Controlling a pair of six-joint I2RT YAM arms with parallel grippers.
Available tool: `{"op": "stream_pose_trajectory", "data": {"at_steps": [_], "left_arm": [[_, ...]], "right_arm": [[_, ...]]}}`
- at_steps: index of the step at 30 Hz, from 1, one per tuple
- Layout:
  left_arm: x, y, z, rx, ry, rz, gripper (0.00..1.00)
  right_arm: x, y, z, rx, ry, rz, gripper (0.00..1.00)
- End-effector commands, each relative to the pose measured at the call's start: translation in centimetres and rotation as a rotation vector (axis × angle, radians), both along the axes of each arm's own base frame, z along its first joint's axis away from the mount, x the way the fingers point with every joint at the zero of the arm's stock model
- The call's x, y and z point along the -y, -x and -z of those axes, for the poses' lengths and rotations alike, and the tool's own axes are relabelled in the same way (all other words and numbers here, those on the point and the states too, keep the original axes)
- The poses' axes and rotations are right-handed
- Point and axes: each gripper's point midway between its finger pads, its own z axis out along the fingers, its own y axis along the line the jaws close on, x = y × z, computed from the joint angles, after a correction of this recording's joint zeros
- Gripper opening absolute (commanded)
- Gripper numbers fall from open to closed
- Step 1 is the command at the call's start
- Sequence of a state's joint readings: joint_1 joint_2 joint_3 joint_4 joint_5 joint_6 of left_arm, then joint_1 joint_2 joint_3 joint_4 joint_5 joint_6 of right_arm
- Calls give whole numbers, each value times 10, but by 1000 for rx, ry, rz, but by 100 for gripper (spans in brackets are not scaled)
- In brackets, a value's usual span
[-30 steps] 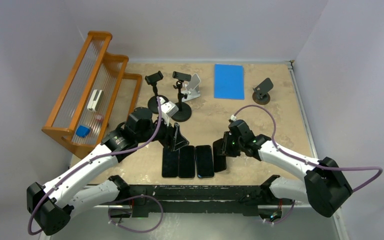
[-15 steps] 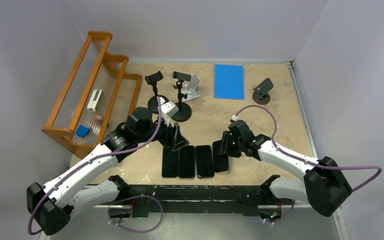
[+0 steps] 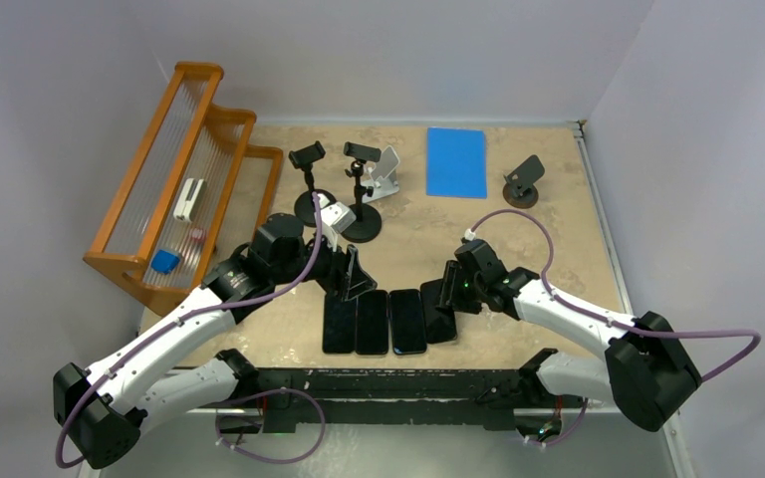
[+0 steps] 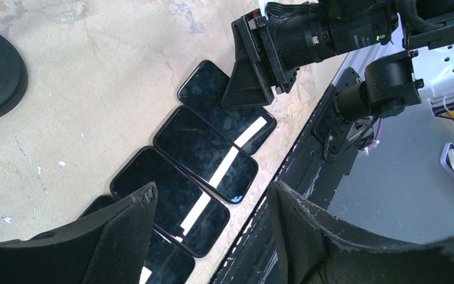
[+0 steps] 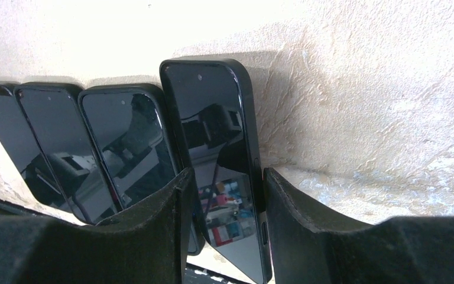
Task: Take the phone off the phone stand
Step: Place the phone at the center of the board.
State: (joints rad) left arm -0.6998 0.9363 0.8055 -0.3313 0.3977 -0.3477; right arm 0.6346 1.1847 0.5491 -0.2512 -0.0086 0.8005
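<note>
Several black phones lie in a row near the table's front edge: one, a second, a third. My right gripper is opening around the rightmost phone, which is still between its fingers, slightly tilted and low against the third phone. In the right wrist view this phone sits between the right gripper's fingers. My left gripper is open and empty, hovering over the left end of the row; in its own view the left gripper is above a phone.
Two black clamp stands, a white stand and a small dark stand sit at the back, all without phones. A blue pad lies at the back centre. A wooden rack stands at the left.
My right gripper has shifted slightly right and down, with its phone close against the row. The left arm has not moved.
</note>
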Motion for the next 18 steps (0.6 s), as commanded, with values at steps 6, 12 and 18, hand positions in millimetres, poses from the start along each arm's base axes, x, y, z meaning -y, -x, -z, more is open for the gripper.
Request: {"op": "stream_pose_trajectory", "data": {"at_steps": [6,12,18], "left_arm": [[1,0,-7,19,23,7,66],[1,0,-8,21,24,8,66],[1,0,-7,18,23,9,66]], "right_arm": [[4,-5,-1,10,24,47,49],[4,-5,-1,11,24,48,49],[6,-6,0,12,30,55,49]]}}
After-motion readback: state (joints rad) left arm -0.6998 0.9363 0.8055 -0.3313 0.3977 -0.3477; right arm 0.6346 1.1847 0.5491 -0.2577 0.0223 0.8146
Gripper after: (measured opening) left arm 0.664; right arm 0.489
